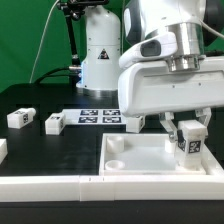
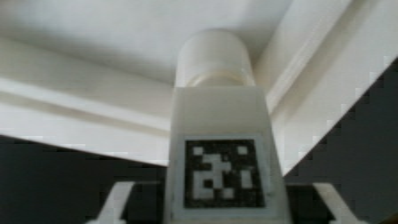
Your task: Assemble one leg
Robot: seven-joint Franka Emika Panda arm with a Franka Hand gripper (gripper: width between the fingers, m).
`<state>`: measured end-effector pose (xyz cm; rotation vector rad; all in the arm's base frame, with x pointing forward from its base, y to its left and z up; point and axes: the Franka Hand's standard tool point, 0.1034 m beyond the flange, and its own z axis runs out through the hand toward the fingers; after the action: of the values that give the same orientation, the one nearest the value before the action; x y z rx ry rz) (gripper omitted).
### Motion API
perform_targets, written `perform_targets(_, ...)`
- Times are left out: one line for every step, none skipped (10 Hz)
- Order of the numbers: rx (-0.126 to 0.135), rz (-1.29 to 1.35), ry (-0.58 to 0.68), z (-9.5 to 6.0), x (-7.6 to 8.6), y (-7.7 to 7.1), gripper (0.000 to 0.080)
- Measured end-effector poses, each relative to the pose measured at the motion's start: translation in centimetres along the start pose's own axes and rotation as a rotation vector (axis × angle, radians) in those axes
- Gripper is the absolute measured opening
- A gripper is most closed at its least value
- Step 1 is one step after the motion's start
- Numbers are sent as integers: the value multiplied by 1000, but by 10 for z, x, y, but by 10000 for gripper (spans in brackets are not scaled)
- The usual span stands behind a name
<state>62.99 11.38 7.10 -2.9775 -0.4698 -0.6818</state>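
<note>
My gripper (image 1: pixel 185 128) is shut on a leg (image 1: pixel 189 143), a small white block with a black-and-white tag. It holds the leg over the right part of the large white square piece (image 1: pixel 140 160). In the wrist view the leg (image 2: pixel 221 120) fills the middle between my fingers (image 2: pixel 125 203), tag side up. Its rounded end points at the square piece's inner corner (image 2: pixel 107 90). Whether the leg touches the piece I cannot tell. Two more legs (image 1: pixel 20 117) (image 1: pixel 55 123) lie on the table at the exterior view's left. A third (image 1: pixel 132 122) lies just behind the square piece.
The marker board (image 1: pixel 98 116) lies behind the square piece, in front of the robot's base (image 1: pixel 100 55). Long white rails (image 1: pixel 50 186) run along the front edge. Another white part (image 1: pixel 3 150) shows at the left edge.
</note>
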Motion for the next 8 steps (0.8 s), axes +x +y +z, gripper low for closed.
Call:
perform_targets(1, -2, 0, 0, 0, -1, 291)
perform_targets(1, -1, 0, 0, 0, -1, 291)
perform_targets(1, -1, 0, 0, 0, -1, 291)
perform_targets(1, -1, 0, 0, 0, -1, 500)
perform_targets(1, -1, 0, 0, 0, -1, 500)
perform_targets(1, -1, 0, 0, 0, -1, 616)
perform_targets(1, -1, 0, 0, 0, -1, 616)
perform_targets(1, -1, 0, 0, 0, -1, 644)
